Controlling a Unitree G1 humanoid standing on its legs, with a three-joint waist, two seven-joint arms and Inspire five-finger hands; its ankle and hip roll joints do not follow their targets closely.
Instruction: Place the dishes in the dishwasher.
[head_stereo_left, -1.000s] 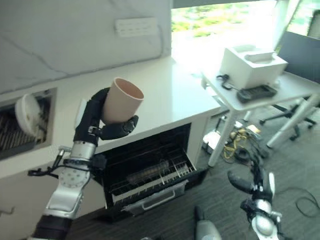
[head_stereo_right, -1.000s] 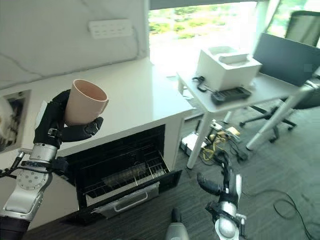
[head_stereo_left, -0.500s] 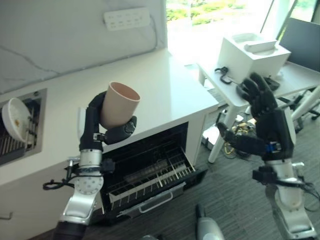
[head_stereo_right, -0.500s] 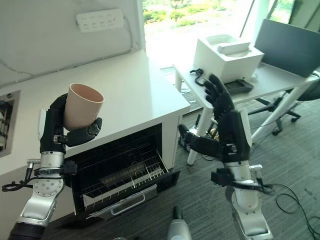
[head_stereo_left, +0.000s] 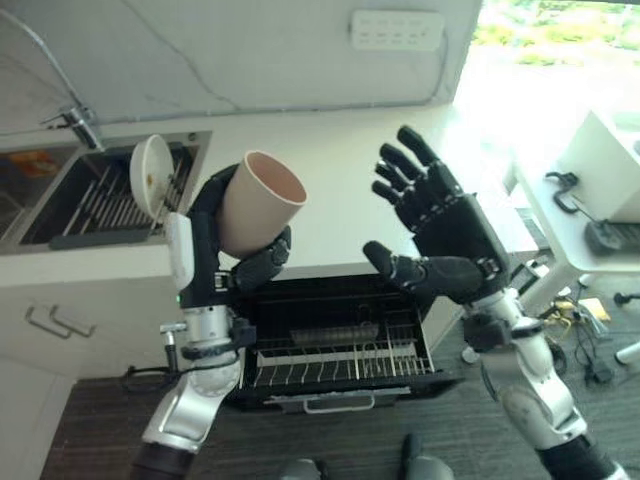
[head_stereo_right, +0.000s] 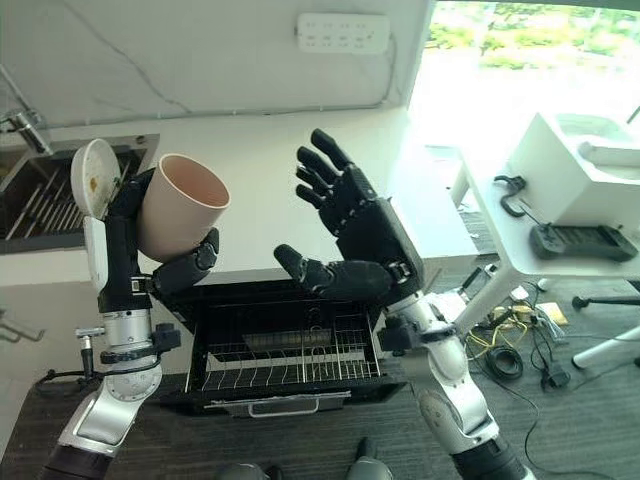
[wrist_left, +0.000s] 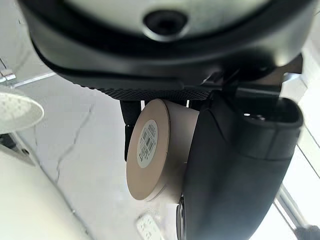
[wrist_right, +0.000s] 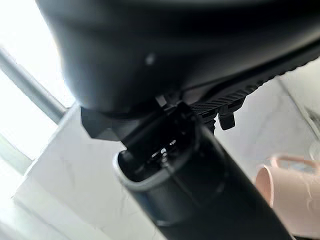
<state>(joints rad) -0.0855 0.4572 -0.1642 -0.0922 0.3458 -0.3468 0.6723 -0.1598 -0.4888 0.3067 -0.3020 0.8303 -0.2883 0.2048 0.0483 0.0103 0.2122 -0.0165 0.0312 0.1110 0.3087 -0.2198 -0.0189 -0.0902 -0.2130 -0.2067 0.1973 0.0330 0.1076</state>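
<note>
You had a white counter (head_stereo_left: 330, 180) running under a pale marbled wall, with a sink (head_stereo_left: 90, 195) sunk into its left end, a faucet (head_stereo_left: 70, 125) above it, and a white plate (head_stereo_left: 150, 175) standing on edge in the sink's rack. A white power strip (head_stereo_left: 397, 30) was fixed on the wall further right, and bright window light came in at the far right, where a desk (head_stereo_right: 520, 250) carried a white box (head_stereo_right: 580, 165) and a dark handset (head_stereo_right: 578, 240). Below the counter the dishwasher (head_stereo_left: 340, 330) stood open, its wire rack (head_stereo_left: 345, 355) pulled out above dark floor. Your left hand (head_stereo_left: 215, 270) was raised in front of the counter, fingers and thumb curled round a beige cup (head_stereo_left: 255, 205), held tilted with its mouth up and to the right; the left wrist view showed the cup's labelled base facing the camera. Just beside it, apart from the cup, your right hand (head_stereo_left: 440, 235) was up with fingers spread and released, holding nothing.
</note>
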